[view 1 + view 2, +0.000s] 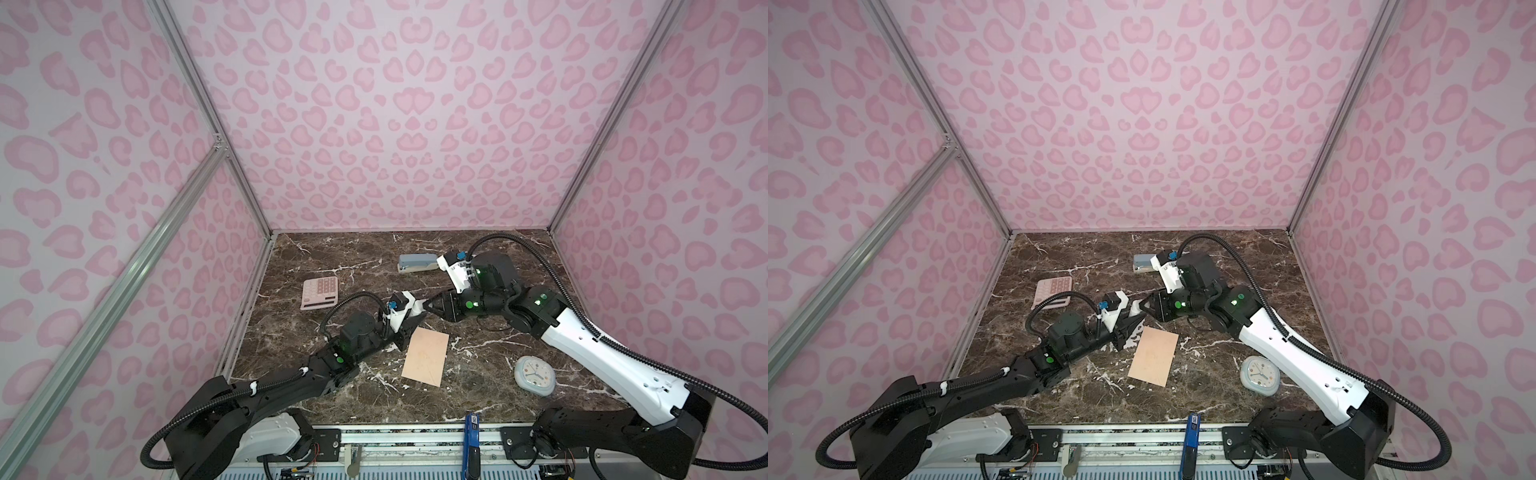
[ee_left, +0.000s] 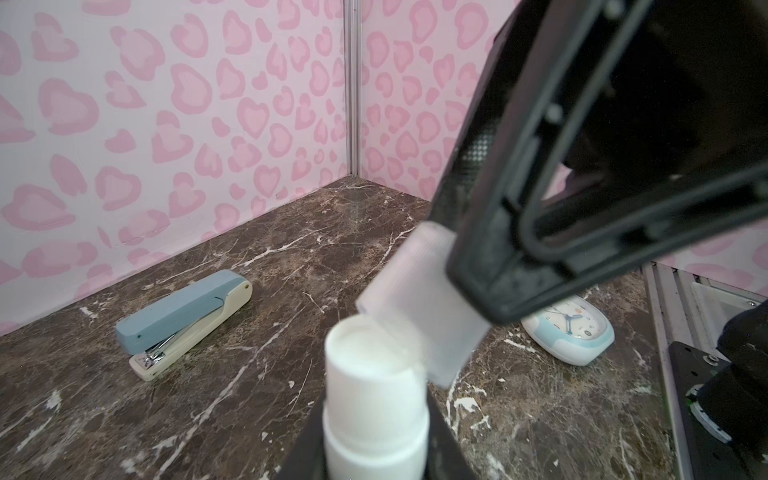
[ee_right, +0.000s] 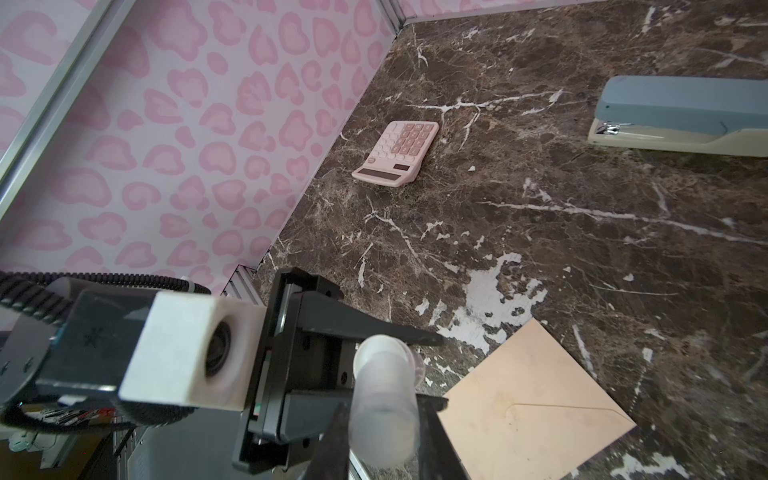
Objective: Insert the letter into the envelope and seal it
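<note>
Over table (image 1: 332, 257) centre, L gripper (image 1: 415, 316) clamping glue stick (image 2: 374, 395), R gripper (image 1: 432, 304) clamping cap (image 2: 419, 299), envelope (image 1: 426, 355) flat just beside.

Dark marble tabletop (image 1: 316, 257): back left corner bare, free passage. Pink calculator (image 1: 319, 293) left, blue-and-cream stapler (image 1: 417, 263) at back, pale blue round clock (image 1: 535, 375) front right, flat peach paper envelope (image 1: 425, 356) front centre; open lane between the last two. Black left arm (image 1: 291, 382) and white right arm (image 1: 590, 345) meet above the middle, barring any crossing there.
</note>
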{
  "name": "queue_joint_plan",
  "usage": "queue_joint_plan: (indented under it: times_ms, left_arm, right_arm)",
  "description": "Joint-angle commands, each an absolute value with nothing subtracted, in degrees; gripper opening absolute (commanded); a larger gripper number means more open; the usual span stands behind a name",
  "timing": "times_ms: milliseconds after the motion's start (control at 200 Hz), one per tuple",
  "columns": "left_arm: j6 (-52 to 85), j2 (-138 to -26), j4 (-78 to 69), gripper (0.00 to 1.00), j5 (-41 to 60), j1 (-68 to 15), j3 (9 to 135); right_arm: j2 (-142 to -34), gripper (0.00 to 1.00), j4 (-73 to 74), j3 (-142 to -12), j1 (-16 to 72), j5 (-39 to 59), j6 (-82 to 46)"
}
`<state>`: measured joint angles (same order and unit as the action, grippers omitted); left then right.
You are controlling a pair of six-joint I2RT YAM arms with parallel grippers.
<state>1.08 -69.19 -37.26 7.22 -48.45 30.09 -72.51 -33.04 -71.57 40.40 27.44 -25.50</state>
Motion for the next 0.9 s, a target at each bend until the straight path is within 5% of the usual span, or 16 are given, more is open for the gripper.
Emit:
queue_joint_plan:
  times_ms: [0,895]
  left_arm:
    - [0.8,-69.4,-39.6,0.04,7.9,-48.6,31.2]
    - [-4.6,-68.7,-34.3,0.04,5.3,-52.9,33.2]
  right_arm:
    - [-73.0,0.25,-31.8,-71.9,40.5,27.9,-25.4]
    - [-75.8,0.24,-36.1,-75.4,40.4,27.0,-23.4]
